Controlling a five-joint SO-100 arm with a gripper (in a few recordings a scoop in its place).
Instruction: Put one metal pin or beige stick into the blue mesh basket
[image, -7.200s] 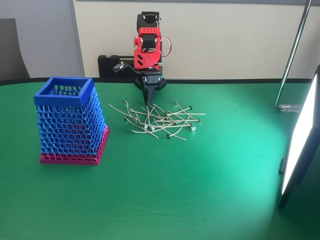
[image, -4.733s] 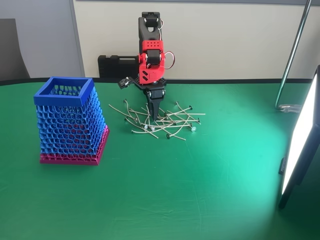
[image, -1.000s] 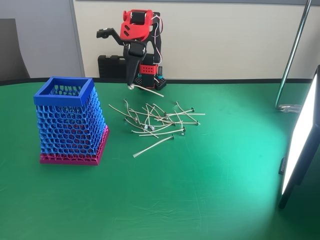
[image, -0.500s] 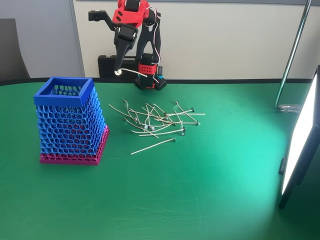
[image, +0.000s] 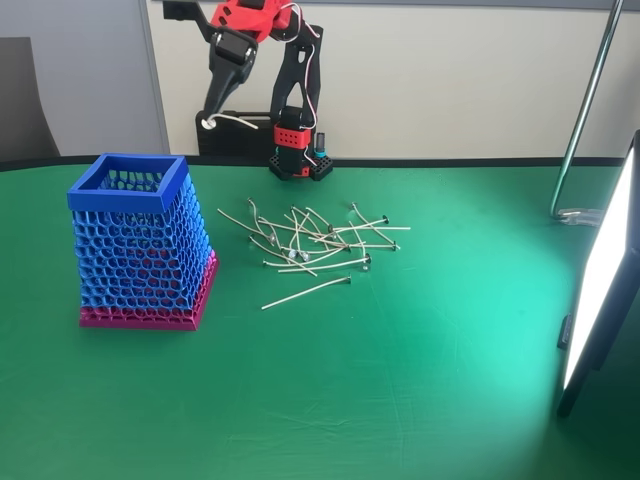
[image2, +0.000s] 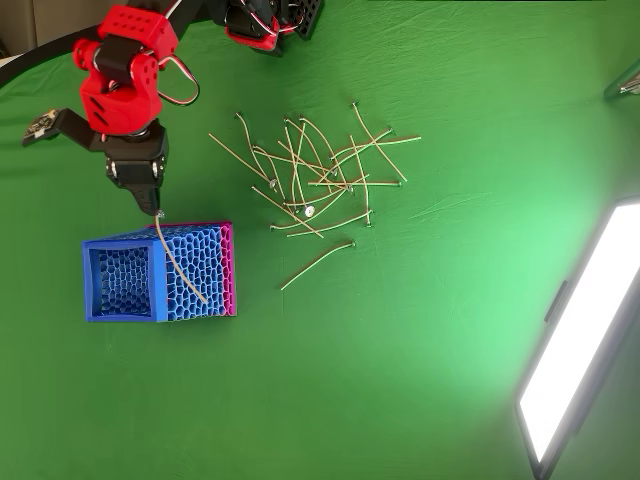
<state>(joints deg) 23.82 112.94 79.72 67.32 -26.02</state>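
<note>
The blue mesh basket (image: 140, 240) with its pink base stands on the green cloth at the left; from above, its square rim (image2: 92, 282) shows. My red and black gripper (image: 208, 122) hangs high behind and above the basket, shut on one beige stick (image: 240, 119) that juts out to the right. In the overhead view the gripper (image2: 155, 206) sits just beyond the basket's far edge. The held stick (image2: 180, 265) slants across the basket's mesh side, outside the opening. Several similar sticks (image: 315, 238) lie in a pile (image2: 315, 180) mid-table.
One loose stick (image: 305, 292) lies apart in front of the pile (image2: 318, 265). A bright light panel (image: 600, 285) stands at the right edge, with a metal pole (image: 585, 110) behind it. The arm's base (image: 295, 150) and a black box (image: 225, 135) are at the back edge.
The gripper closed on a stick in the pile, lifted it, and has swung up and left toward the basket. One stick was dragged out in front of the pile.
</note>
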